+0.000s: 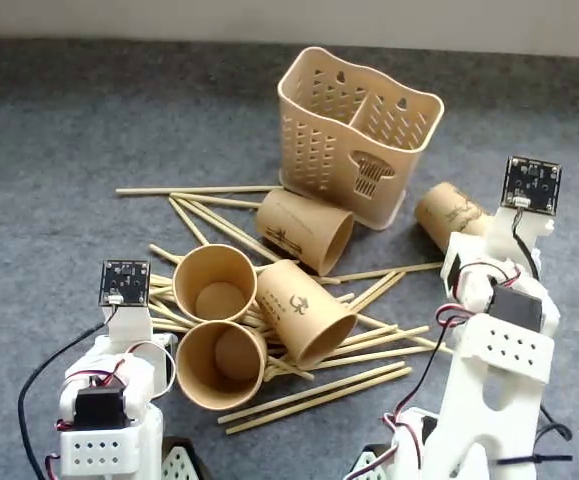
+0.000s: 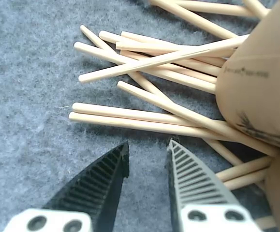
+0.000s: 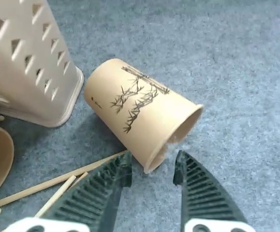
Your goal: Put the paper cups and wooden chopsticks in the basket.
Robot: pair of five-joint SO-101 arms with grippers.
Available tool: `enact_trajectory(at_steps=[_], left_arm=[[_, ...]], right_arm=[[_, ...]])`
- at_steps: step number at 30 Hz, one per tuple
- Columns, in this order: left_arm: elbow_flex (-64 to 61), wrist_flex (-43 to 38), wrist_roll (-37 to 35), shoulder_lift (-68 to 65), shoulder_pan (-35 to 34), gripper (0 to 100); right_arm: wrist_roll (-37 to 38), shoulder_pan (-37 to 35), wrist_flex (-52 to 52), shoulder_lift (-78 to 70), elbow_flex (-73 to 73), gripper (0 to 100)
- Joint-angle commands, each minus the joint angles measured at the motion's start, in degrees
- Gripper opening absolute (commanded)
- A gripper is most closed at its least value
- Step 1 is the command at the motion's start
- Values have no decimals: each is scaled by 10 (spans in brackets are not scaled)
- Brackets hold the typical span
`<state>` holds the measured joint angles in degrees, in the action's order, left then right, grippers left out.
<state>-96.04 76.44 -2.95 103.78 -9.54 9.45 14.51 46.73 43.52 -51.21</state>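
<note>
Left claw (image 2: 148,145): released, with the jaws apart and nothing between them. It is low over the grey tabletop (image 2: 28,96), just short of the nearest sticks.
Wooden chopsticks (image 1: 314,392): scattered flat across the middle of the tabletop. Many cross each other, and several run under the cups.
Open-mouthed cups (image 1: 215,285): two paper cups at near left, close together, with their mouths facing up at my high camera.
Tipped cups (image 1: 304,312): two more on their sides in the middle, one of them just beside the basket.
Basket (image 1: 354,140): upright at far middle, with two compartments. Both look empty to me.
Right-hand cup (image 3: 140,116): on its side just right of the basket, mouth toward my right claw.
Right claw (image 3: 153,157): released, with the jaws spread at that cup's rim and gripping nothing.
Step in hand: I judge this is the first pick-up, since nothing is in the basket yet.
Next move: I would put one jaw inside the cup's mouth and one outside, pinch the wall, then lift it over the basket.
</note>
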Motion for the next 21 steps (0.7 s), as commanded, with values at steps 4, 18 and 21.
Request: enact_trajectory(at_steps=[4, 18, 21], left_arm=[[-11, 1, 0, 4, 0, 137], [-11, 1, 0, 4, 0, 137], [-11, 1, 0, 4, 0, 137]], right_arm=[[3, 7, 0, -131, 65, 156], [-33, -5, -4, -240, 136, 156], [-33, -8, -32, -238, 134, 147]])
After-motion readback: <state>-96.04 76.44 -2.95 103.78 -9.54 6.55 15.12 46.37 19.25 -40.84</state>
